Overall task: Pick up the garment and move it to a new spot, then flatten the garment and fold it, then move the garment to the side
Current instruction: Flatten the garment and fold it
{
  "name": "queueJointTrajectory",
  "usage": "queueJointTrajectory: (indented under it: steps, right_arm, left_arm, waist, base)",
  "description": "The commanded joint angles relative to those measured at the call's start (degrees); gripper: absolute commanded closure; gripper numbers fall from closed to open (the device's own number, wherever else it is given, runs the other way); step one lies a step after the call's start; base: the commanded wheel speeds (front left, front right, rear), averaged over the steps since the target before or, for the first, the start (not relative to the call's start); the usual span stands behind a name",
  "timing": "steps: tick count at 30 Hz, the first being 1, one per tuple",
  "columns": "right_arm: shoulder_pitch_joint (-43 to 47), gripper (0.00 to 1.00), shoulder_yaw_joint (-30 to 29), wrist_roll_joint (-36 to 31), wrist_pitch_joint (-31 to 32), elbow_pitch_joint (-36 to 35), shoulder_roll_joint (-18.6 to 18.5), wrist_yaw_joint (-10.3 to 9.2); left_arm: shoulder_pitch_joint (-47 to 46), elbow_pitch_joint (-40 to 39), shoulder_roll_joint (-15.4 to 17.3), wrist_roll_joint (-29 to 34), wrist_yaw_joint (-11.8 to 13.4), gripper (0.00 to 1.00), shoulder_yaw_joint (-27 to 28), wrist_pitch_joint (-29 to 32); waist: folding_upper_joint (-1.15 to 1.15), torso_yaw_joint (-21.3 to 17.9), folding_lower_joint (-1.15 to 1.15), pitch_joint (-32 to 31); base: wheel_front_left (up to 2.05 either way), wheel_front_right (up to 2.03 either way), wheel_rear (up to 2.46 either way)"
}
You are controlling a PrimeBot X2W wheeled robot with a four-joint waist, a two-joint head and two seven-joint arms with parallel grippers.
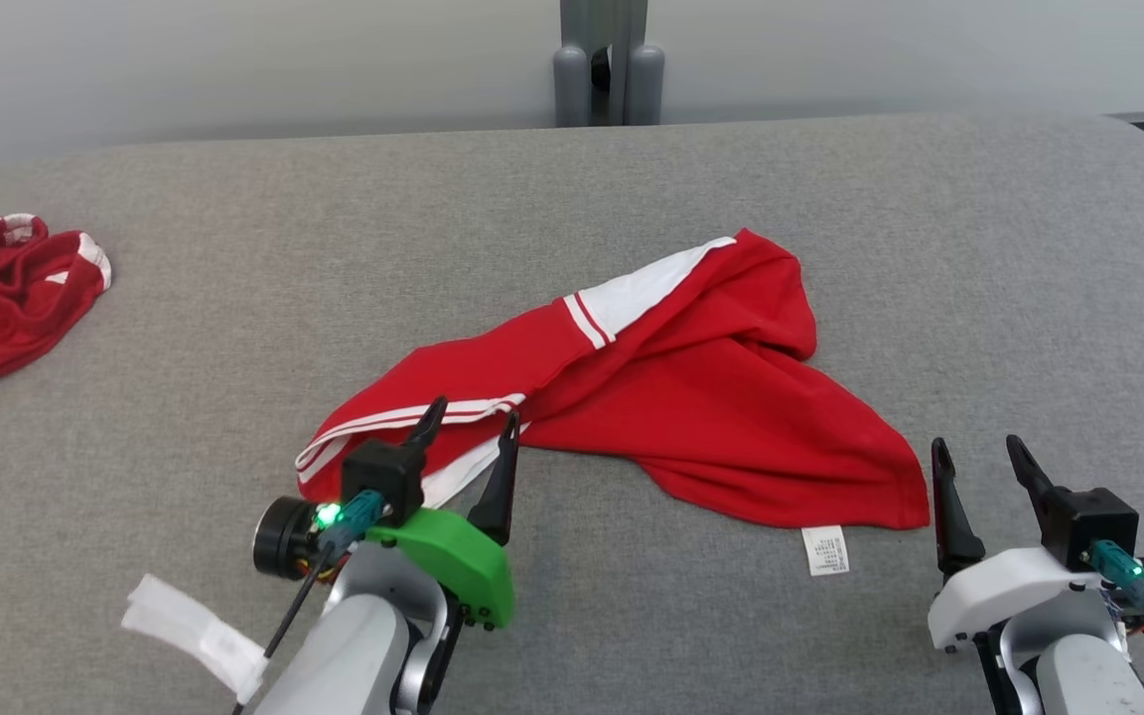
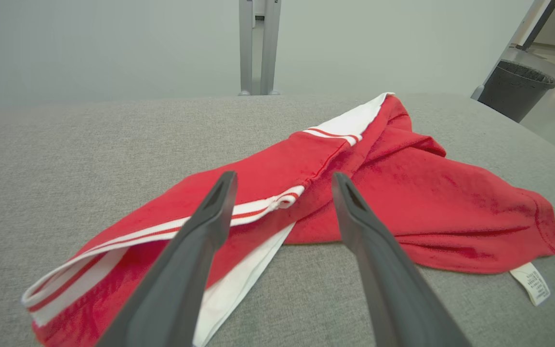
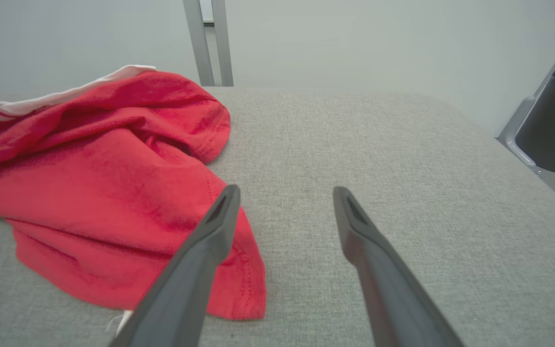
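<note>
- Head view: red garment [image 1: 691, 397] with white stripes, crumpled at the middle of the grey fabric tabletop [image 1: 234, 248]. Judged as put down at its new spot, with flattening, folding and moving aside left to do.
- Same view: left gripper [image 1: 473, 412] spread over the near-left striped edge, right gripper [image 1: 977, 444] spread and empty just beside the near-right corner. Second red garment [image 1: 6, 288] at far left, grey post [image 1: 610, 70] beyond the far edge.
- Left wrist view: fingers apart over the striped hem, dark bin [image 2: 516, 89] on the floor, far right.
- Right wrist view: fingers apart, pinching nothing, pale wall [image 3: 354, 43] behind.
</note>
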Motion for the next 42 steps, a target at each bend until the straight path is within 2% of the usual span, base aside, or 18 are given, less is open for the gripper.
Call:
queueJointTrajectory:
  steps: [1,5,10,11,12,14,22,28,32,36,41,42]
  right_arm:
    - [-0.85,0.0,0.43,0.32,-0.33,-1.23,0.05,-0.08]
    - [-1.74,0.0,1.88,0.83,-0.06,-3.58,0.19,-0.08]
    - [-2.73,0.0,3.33,2.12,-0.12,-5.17,0.2,-0.08]
    - [-2.88,0.0,3.33,2.37,-0.24,-5.45,0.2,-0.08]
    - [-2.98,0.0,3.29,2.55,-0.35,-5.65,0.19,-0.08]
    - [-3.06,0.0,3.01,3.08,-0.55,-5.99,0.2,-0.08]
    - [-3.08,0.0,1.42,5.13,-1.84,-8.53,0.22,-0.08]
    - [-4.06,0.0,2.98,6.5,-2.18,-11.33,0.22,-0.08]
    - [-5.47,0.0,4.95,7.54,-2.28,-12.27,0.22,-0.08]
    - [-6.69,0.0,6.23,8.34,-2.26,-12.58,0.2,-0.08]
    - [-7.4,0.0,6.23,8.66,-2.28,-13.09,0.22,-0.08]
    - [-7.41,0.0,6.17,8.63,-2.29,-13.15,0.22,-0.08]
  left_arm:
    - [-2.48,2.12,0.36,1.46,-0.69,0.0,-0.94,0.68]
    - [-7.42,8.76,0.55,3.51,-1.67,0.0,-2.95,2.9]
    - [-11.81,15.72,0.87,5.11,-0.4,0.0,-3.41,2.85]
    - [-12.5,17.02,0.93,5.28,-0.1,0.17,-3.3,2.75]
    - [-12.88,18.02,0.86,5.2,-0.09,0.57,-3.25,2.66]
    - [-13.71,19.79,0.69,4.8,-0.4,1.0,-3.08,2.15]
    - [-18.36,22.04,0.8,4.24,1.83,1.0,-0.65,-4.49]
    - [-26.12,20.62,2.79,5.03,4.31,1.0,2.22,-7.0]
    - [-32.2,22.4,4.62,5.74,4.51,1.0,3.2,-7.09]
    - [-37.49,26.58,5.1,5.08,3.95,1.0,3.78,-5.11]
    - [-40.82,30.58,4.98,4.94,4.37,1.0,4.05,-5.75]
    - [-41.27,31.42,4.82,4.78,4.33,0.83,4.14,-5.91]
  waist:
    - [0.0,-1.59,0.0,1.3]
    - [0.0,-3.53,0.0,2.94]
    - [0.0,-5.43,0.0,4.61]
    - [0.0,-5.72,0.0,4.86]
    - [0.0,-5.92,0.0,5.03]
    - [0.0,-6.2,0.0,5.28]
    - [0.0,-6.4,0.0,6.38]
    - [0.0,-7.71,0.0,9.22]
    - [0.0,-9.66,0.0,12.14]
    - [0.0,-11.82,0.0,15.09]
    - [0.0,-13.32,0.0,17.4]
    - [0.0,-13.49,0.0,17.65]
  base:
    - [0.0,0.0,0.0]
    - [0.0,0.0,0.0]
    - [0.0,0.0,0.0]
    - [0.0,0.0,0.0]
    - [0.0,0.0,0.0]
    - [0.0,0.0,0.0]
    - [0.0,0.0,0.0]
    - [0.0,0.0,0.0]
    - [0.0,0.0,0.0]
    - [0.0,0.0,0.0]
    - [0.0,0.0,0.0]
    - [0.0,0.0,0.0]
